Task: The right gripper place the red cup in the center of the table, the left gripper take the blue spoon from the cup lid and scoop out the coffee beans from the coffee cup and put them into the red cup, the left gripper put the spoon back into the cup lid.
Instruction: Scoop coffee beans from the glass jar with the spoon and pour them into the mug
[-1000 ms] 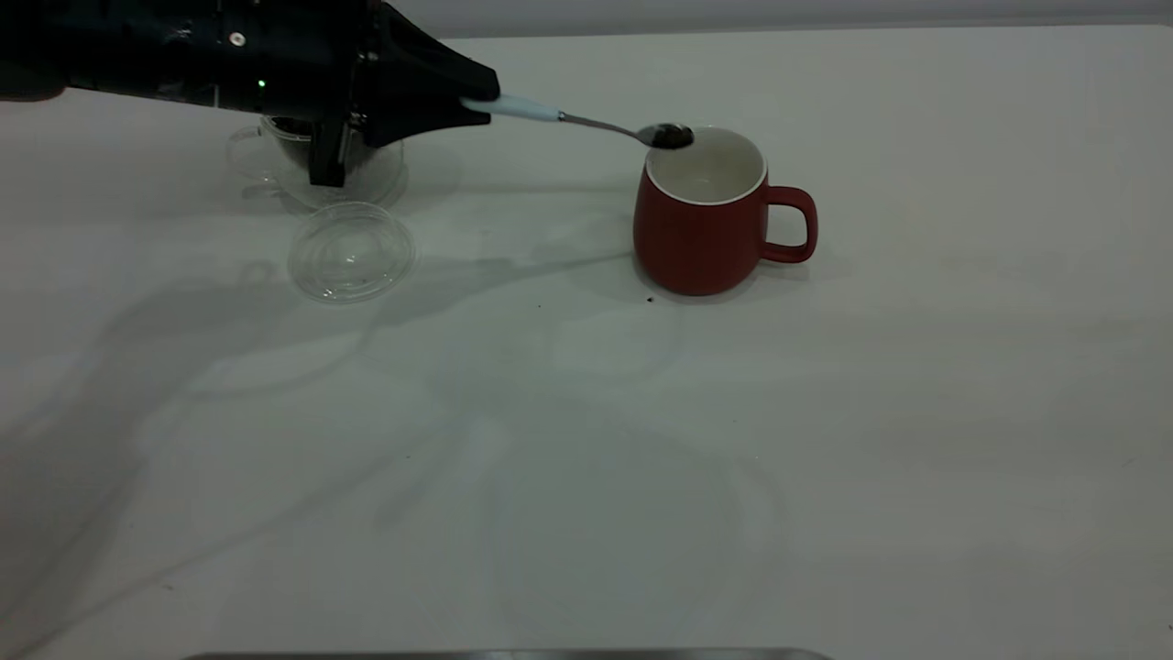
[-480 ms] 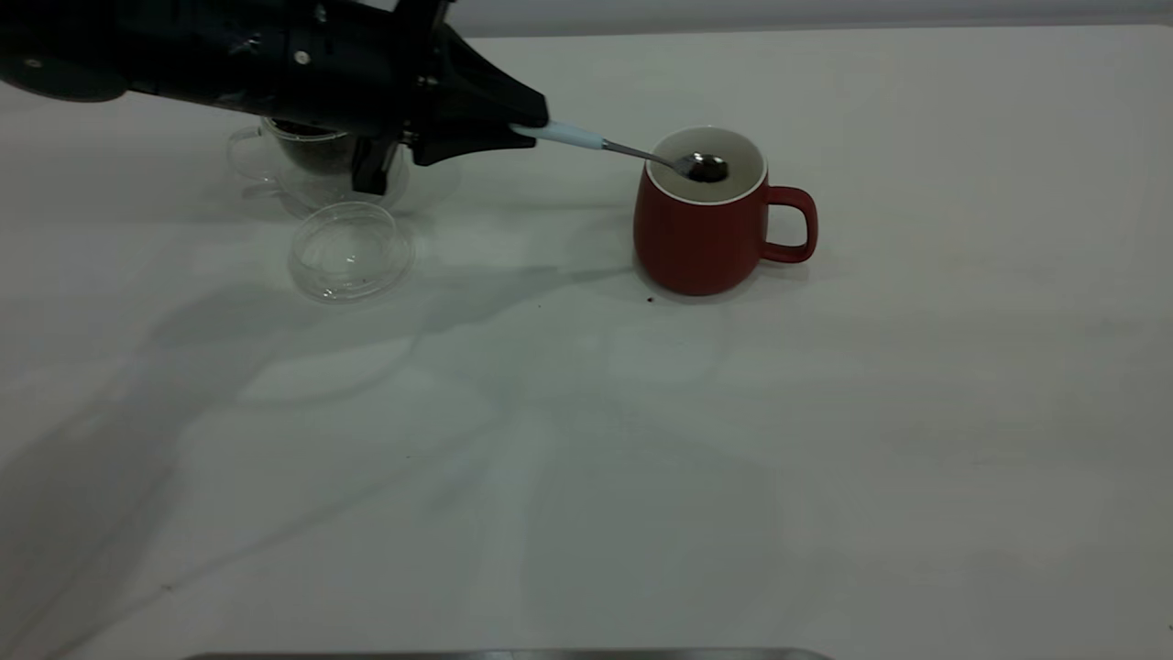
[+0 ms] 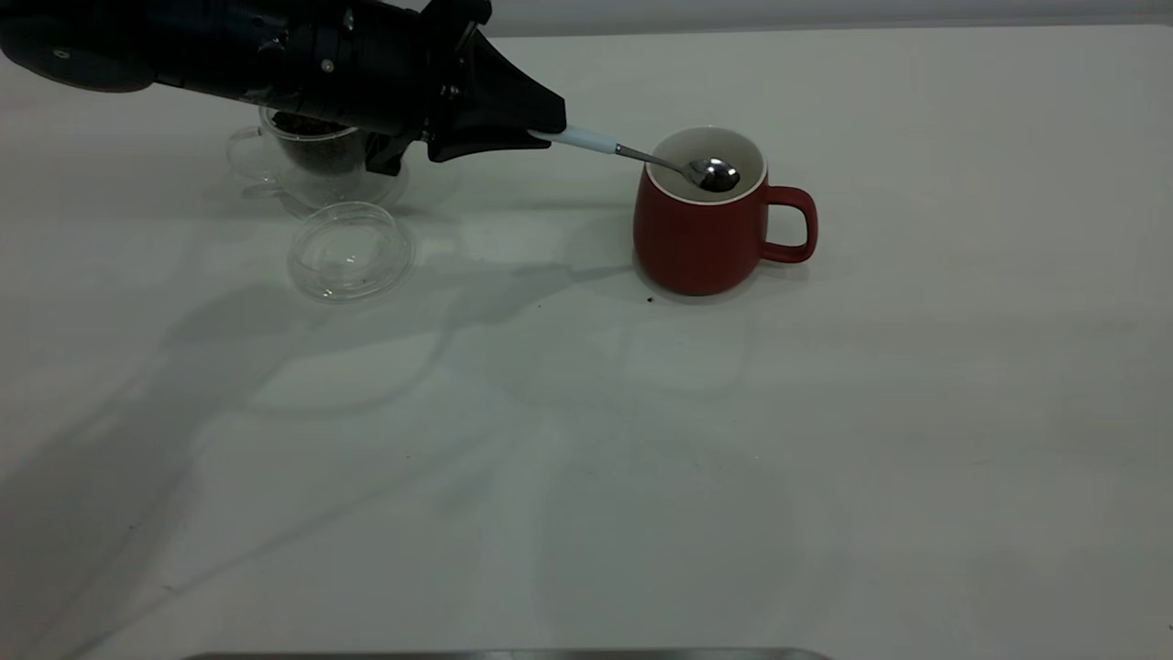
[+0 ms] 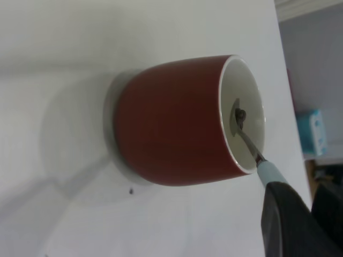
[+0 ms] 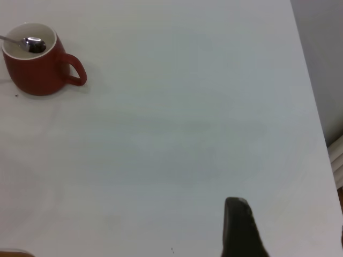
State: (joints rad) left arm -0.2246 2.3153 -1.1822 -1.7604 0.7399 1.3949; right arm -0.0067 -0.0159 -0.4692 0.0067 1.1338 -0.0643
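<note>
We see the left gripper (image 3: pixel 541 128) closed on the blue spoon (image 3: pixel 641 158), its bowl inside the red cup (image 3: pixel 701 234) rim; wide free table (image 3: pixel 825 440) around.

the red cup (image 3: pixel 701 238) is dark red outside and white inside. the blue spoon (image 3: pixel 641 158) has a pale blue handle and shiny silver bowl. the table (image 3: pixel 586 440) is plain white, the left gripper (image 3: pixel 541 124) black, the coffee beans (image 3: pixel 312 137) dark brown.
</note>
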